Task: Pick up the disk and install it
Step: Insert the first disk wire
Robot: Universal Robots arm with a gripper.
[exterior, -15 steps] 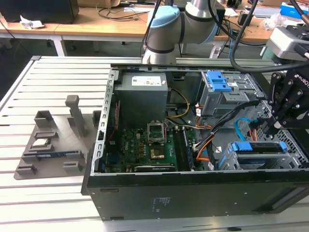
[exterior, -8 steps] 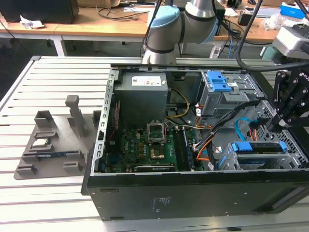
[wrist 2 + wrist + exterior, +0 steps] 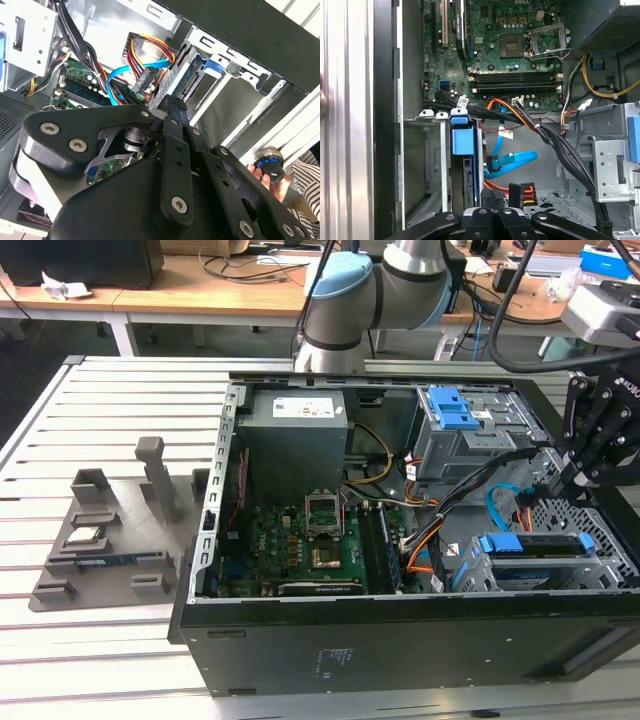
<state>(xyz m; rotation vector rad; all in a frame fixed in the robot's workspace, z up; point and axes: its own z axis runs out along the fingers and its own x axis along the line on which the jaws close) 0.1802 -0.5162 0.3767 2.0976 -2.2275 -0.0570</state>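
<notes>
black gripper (image 3: 590, 440), blue-railed disk (image 3: 530, 545), green motherboard (image 3: 510, 50), black case (image 3: 400, 650)

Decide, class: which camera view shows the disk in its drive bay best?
The exterior view: the disk sits edge-on in the drive cage, its whole blue rail visible. The first wrist view shows its blue tab end. The second wrist view glimpses it past the end effector's black linkage.

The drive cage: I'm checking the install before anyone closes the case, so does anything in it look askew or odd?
Nothing stands out. The disk sits level in the drive cage at the exterior view's right, its blue rails lined up with the frame. The tool hangs just above it. Loose cables cross the case, which is normal.
</notes>
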